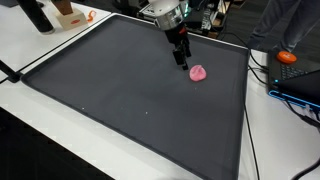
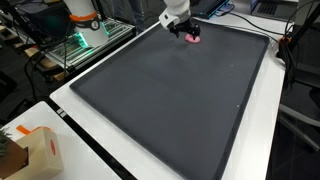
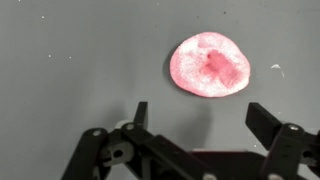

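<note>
Noted angled down over one end of the dark mat (image 1: 120, 100), with claw (image 3: 200, 118) spread wide and empty, just beside a pink lump (image 3: 210, 65), round, flattish, mottled, lying on that mat.

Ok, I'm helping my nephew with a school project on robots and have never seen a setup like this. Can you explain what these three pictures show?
This is one robot arm with two-fingered jaws at its end, steered by a person. Two pictures come from cameras standing outside the robot, looking at the table from different spots. The third comes from a camera on the wrist, looking past the jaws. On the white table lies a large dark grey mat, and on it a round pink lump, which also shows in both exterior views. What it is made of I cannot tell. The jaws stand open and hold nothing; they hang close beside the lump, not around it.
</note>
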Controlling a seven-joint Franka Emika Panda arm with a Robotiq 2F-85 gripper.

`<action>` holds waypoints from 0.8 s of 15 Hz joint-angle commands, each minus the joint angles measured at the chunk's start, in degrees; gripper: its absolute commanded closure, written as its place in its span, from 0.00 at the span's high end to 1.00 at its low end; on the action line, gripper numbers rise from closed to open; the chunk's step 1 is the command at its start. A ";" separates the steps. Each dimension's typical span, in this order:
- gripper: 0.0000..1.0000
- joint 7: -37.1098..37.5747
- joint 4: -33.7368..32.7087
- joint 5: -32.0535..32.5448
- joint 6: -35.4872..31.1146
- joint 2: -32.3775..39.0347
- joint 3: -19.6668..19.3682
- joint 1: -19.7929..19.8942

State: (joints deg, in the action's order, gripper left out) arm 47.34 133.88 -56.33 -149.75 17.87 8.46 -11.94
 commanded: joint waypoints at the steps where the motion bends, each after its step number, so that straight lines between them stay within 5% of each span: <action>1: 1.00 -4.84 3.39 -7.57 -1.95 -2.14 1.15 0.91; 12: 1.00 -21.95 5.49 -27.36 -0.80 -0.96 0.07 0.90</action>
State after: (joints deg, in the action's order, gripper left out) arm 29.54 137.76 -79.34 -150.79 17.35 8.42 -11.65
